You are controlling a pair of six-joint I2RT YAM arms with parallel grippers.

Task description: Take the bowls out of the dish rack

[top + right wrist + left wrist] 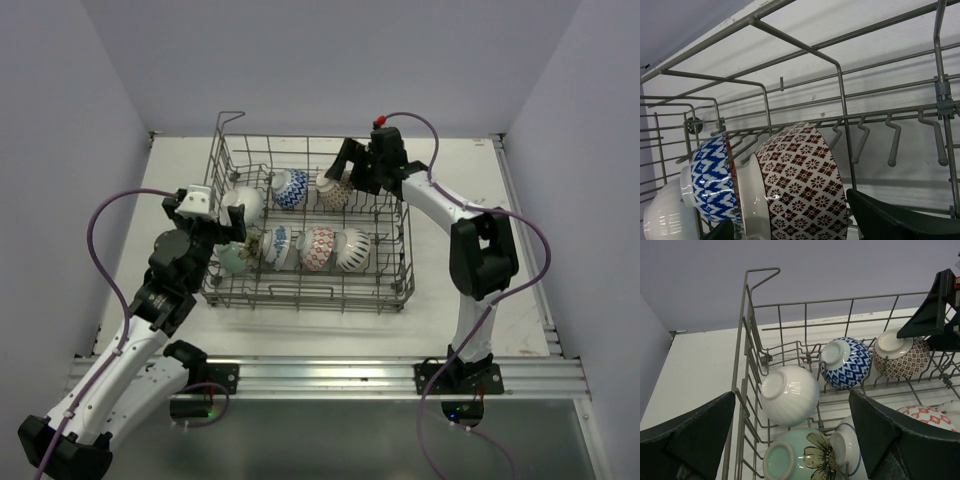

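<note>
The left gripper point(225, 232), fingers spread wide, hovers above the white bowl point(790, 395) at the dish rack's point(300, 297) left end. To its right, the right gripper point(350, 172) straddles the brown-patterned bowl point(800, 185); it is open, not gripping. A white table point(520, 300) lies beneath, with lilac walls point(330, 60) around.

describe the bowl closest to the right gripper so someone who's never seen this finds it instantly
In the grey wire dish rack, look along the far row of three bowls. The brown-patterned bowl is the right-hand one, beside the blue-patterned bowl; only it has brown diamonds on white.
</note>
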